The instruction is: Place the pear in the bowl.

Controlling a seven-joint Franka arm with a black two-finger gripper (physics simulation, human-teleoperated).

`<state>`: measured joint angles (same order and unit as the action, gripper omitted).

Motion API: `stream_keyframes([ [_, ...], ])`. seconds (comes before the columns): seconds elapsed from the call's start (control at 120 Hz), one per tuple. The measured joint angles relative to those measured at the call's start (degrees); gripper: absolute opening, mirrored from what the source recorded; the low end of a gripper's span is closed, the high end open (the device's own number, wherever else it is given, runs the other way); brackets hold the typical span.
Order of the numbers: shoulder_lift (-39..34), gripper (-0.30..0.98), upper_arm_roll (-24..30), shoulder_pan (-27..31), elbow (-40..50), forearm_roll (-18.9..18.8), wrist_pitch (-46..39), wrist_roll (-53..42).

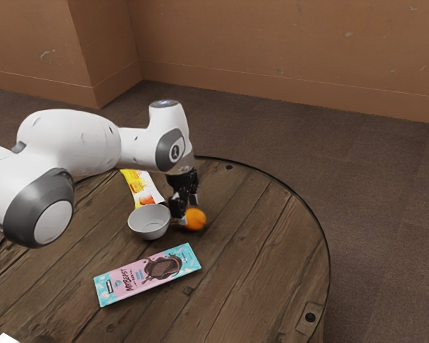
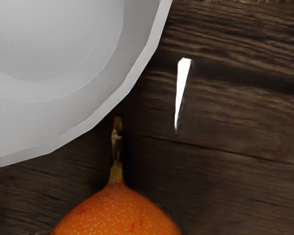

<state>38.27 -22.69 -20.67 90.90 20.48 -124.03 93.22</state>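
Pear outside bowl

We see the pear [image 1: 195, 219] at our gripper [image 1: 186, 212], grip unclear to us, just off the bowl [image 1: 149, 223] on the exterior view's right. Far side: yellow packet [image 1: 140, 187]. Near side: chocolate bar [image 1: 147, 274].

A pink and light-blue package [image 1: 147, 274] is lying on the exterior view's near side of the bowl [image 1: 144, 230], carrying dark lettering that seems to be reading "MrBeast"; its smaller print is staying illegible. Beyond the bowl, a yellow and white packet [image 1: 138, 187] is bearing print too small to read.
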Motion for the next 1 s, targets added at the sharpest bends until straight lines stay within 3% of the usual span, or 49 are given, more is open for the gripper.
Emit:
stream_keyframes([
  [0.3,0.0,0.54,0.5,-0.6,1.4,0.2,-2.0,9.9],
  [0.617,-1.0,0.34,0.6,-0.7,1.3,0.8,-2.4,16.2],
  [0.767,-6.0,0.29,0.7,-1.0,2.2,0.6,-2.1,18.1],
  [1.0,-18.7,0.31,0.8,2.1,16.9,-1.8,-2.1,20.2],
])
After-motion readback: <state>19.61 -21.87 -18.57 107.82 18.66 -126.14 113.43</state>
